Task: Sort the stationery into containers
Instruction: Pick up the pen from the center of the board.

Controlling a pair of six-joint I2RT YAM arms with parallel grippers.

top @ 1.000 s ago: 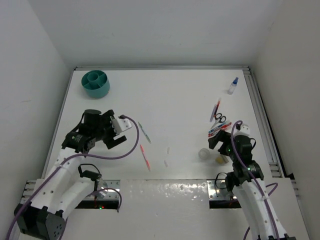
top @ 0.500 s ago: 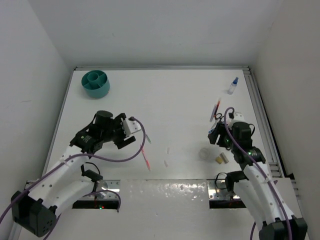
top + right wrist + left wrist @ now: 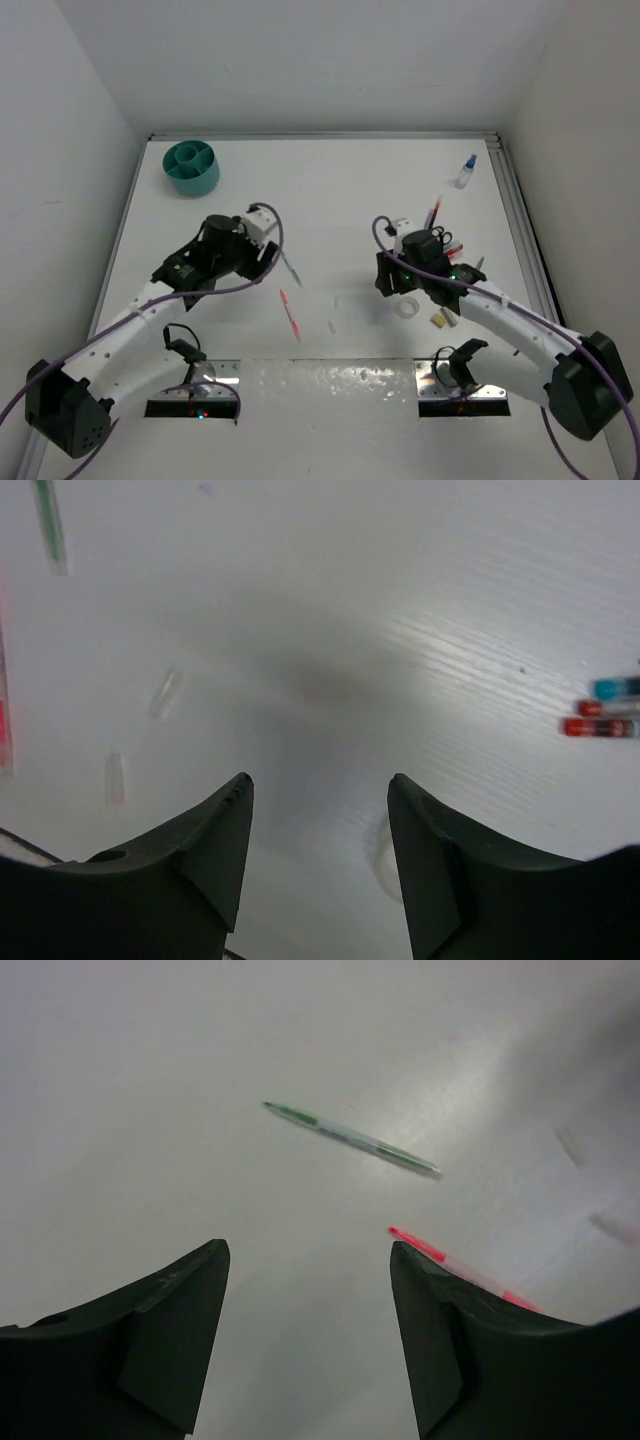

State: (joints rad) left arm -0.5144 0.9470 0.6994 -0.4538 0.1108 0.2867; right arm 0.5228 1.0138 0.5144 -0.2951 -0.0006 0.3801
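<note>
The teal pot stands at the table's far left corner. A green pen lies ahead of my left gripper, and a red pen runs partly behind its right finger. That gripper is open over bare table, with nothing between its fingers. My right gripper is open too, and the white tape ring shows partly beside its right finger. From above, my left gripper is next to the green pen, and my right gripper is just left of the tape ring.
Black-handled scissors and red and blue pens lie behind the right arm. A blue-capped bottle stands at the far right. Tan blocks sit by the tape ring. Small clear pieces lie mid-table near the red pen.
Both arms have swung toward the table's middle: the left toward the green pen, the right leftward from the scissors past the tape ring. Both pairs of jaws have narrowed.
</note>
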